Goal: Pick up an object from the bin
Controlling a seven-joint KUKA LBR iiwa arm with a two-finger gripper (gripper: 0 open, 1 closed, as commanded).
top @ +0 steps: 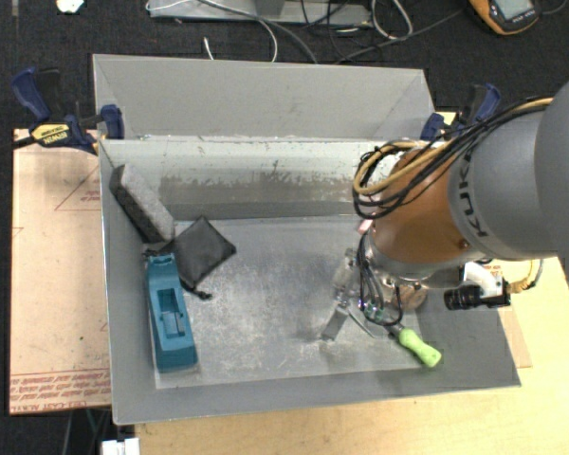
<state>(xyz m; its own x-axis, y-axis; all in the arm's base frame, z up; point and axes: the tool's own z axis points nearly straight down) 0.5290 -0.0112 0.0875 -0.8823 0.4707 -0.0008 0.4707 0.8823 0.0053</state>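
My gripper is low over the bin floor in the right half, under the orange wrist cover. Just to its right lies a small tool with a green handle, whose dark shaft runs up-left beneath the gripper; whether they touch I cannot tell. Bare floor lies to the gripper's left.
Along the left wall lies a blue tape dispenser. A crumpled black piece rests above it, and a long black bar leans in the back left corner. The arm and its cables cover the bin's right side.
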